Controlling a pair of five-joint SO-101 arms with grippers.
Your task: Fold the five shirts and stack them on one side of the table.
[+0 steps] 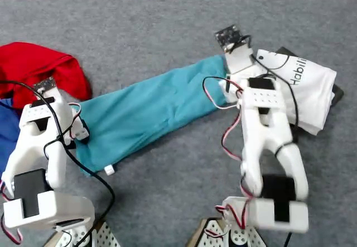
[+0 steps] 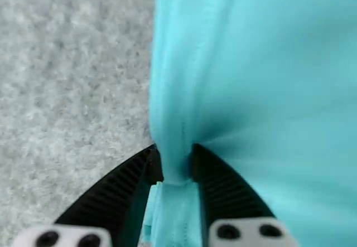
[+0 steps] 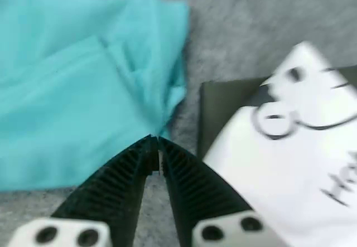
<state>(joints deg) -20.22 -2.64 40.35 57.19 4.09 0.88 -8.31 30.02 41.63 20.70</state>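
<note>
A teal shirt (image 1: pixel 150 110), folded into a long strip, lies diagonally across the grey table. My left gripper (image 2: pixel 173 166) is shut on a bunched fold at its near-left end (image 1: pixel 83 141). My right gripper (image 3: pixel 155 146) sits at the strip's far-right end (image 1: pixel 230 71), its fingertips pressed together on nothing, above the table. Just right of that gripper, a folded white shirt (image 1: pixel 304 82) with dark print lies on top of a dark shirt (image 3: pixel 223 107). A red shirt (image 1: pixel 39 68) is crumpled at the far left, with a blue shirt (image 1: pixel 5 127) at the table's left edge.
Bare grey table (image 1: pixel 139 29) stretches behind the teal shirt, and more lies in front (image 1: pixel 167 185) between the two arm bases. Cables loop around both arms.
</note>
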